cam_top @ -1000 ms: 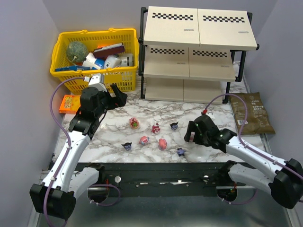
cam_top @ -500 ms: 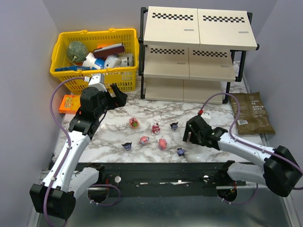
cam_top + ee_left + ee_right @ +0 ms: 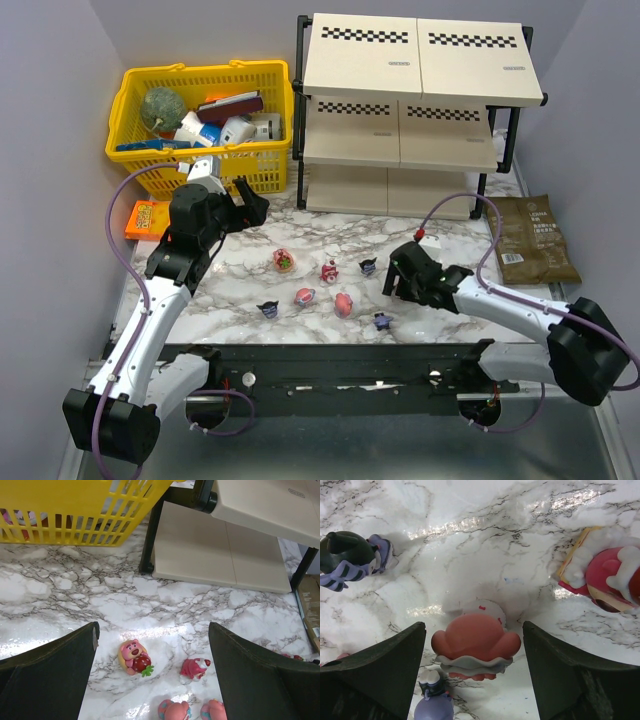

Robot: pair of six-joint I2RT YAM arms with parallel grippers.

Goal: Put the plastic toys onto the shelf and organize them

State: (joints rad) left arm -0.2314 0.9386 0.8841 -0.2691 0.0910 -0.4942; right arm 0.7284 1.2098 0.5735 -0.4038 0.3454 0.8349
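Several small plastic toys lie on the marble table in front of the shelf (image 3: 420, 60). Among them are a pink bear with a strawberry (image 3: 284, 260), a pink-and-white one (image 3: 329, 270), two dark purple ones (image 3: 368, 266) (image 3: 268, 310), and a small purple one (image 3: 381, 321). My right gripper (image 3: 393, 280) stands open, low over the table beside them. In the right wrist view a red-pink round toy (image 3: 475, 642) shows between its fingers (image 3: 385, 670), with a gap on each side. My left gripper (image 3: 250, 205) is open, above and behind the bear (image 3: 134, 656), holding nothing.
A yellow mesh basket (image 3: 200, 80) full of larger items stands at the back left, close to the shelf's black post (image 3: 150, 535). An orange box (image 3: 147, 218) lies at the left edge. A brown bag (image 3: 535, 240) lies right of the shelf.
My right gripper has slid left towards the toys, and its jaws have narrowed a little. The left arm has stayed still.
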